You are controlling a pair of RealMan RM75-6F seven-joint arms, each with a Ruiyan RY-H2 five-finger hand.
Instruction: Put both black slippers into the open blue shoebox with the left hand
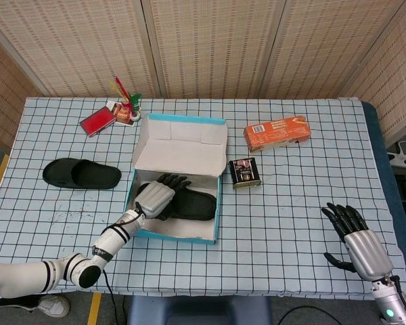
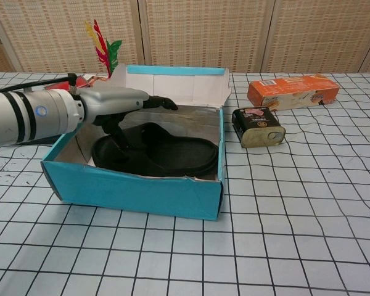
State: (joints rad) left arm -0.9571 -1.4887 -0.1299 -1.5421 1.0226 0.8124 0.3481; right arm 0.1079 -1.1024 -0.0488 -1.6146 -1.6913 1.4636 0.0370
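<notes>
Colours on a blue-and-white checked table

The tablecloth is white with a dark grid. The shoebox is bright blue outside, pale inside, holding one black slipper; a second black slipper lies at left. An orange carton sits upper right, a red packet upper left. The left hand is silver with black fingers.

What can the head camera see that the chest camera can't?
Only the head view shows the second black slipper lying on the table left of the box, and the right hand with its fingers spread, holding nothing.

Only the chest view shows the slipper's strap from the side, with the thumb hanging down beside it; whether it touches is unclear.

Both show the blue shoebox, the slipper in the box, the left hand over it, the orange carton and the small tin.
</notes>
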